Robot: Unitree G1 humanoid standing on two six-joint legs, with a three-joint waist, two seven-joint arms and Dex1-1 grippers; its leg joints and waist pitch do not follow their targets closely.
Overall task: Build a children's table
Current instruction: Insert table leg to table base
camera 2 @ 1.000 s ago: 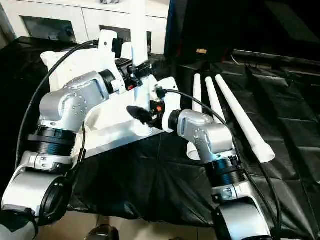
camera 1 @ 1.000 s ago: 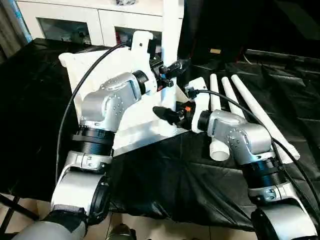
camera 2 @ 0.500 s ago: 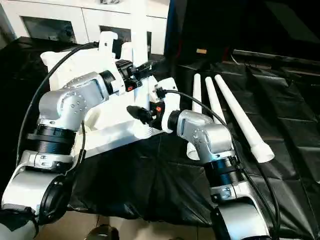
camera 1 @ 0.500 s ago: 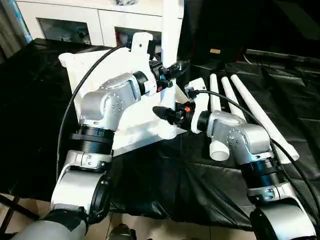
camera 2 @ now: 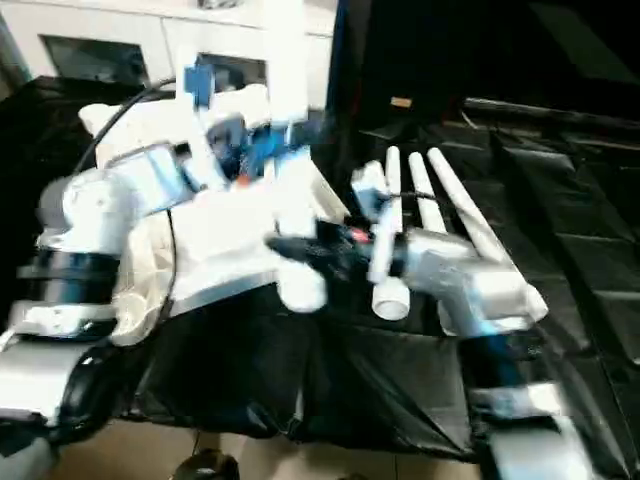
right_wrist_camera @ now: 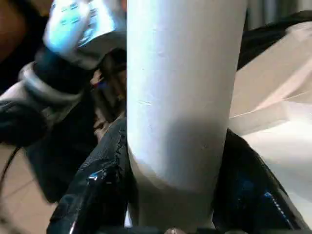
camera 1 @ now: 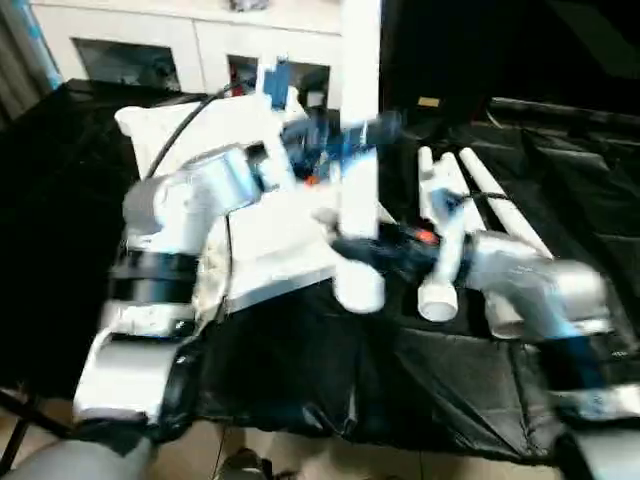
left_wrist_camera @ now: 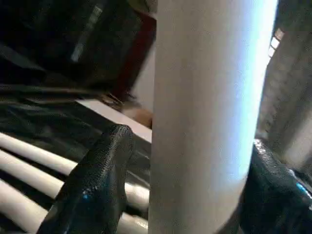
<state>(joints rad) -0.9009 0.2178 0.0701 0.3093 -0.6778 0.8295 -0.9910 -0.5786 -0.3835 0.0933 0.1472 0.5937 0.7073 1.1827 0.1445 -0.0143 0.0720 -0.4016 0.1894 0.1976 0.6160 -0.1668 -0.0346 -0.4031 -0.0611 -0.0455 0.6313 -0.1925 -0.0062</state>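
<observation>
One white table leg (camera 1: 360, 150) is held upright in the air just off the near right corner of the white tabletop (camera 1: 262, 215), which lies on the black cloth. My left gripper (camera 1: 360, 130) is around the leg's upper part. In the left wrist view the leg (left_wrist_camera: 204, 117) stands between the fingers and one finger (left_wrist_camera: 105, 170) is slightly clear of it. My right gripper (camera 1: 350, 245) is shut on the leg low down, and in the right wrist view both fingers (right_wrist_camera: 105, 170) press against it. Three more legs (camera 1: 437, 298) lie side by side to the right.
A white cabinet with glass doors (camera 1: 150, 40) stands behind the table. The black cloth (camera 1: 400, 380) covers the table down to its near edge, with floor below. Black cables run from both forearms.
The whole picture has blurred, but the camera has not moved. My right gripper was already around the leg and has closed on it. The left gripper's fingers have spread.
</observation>
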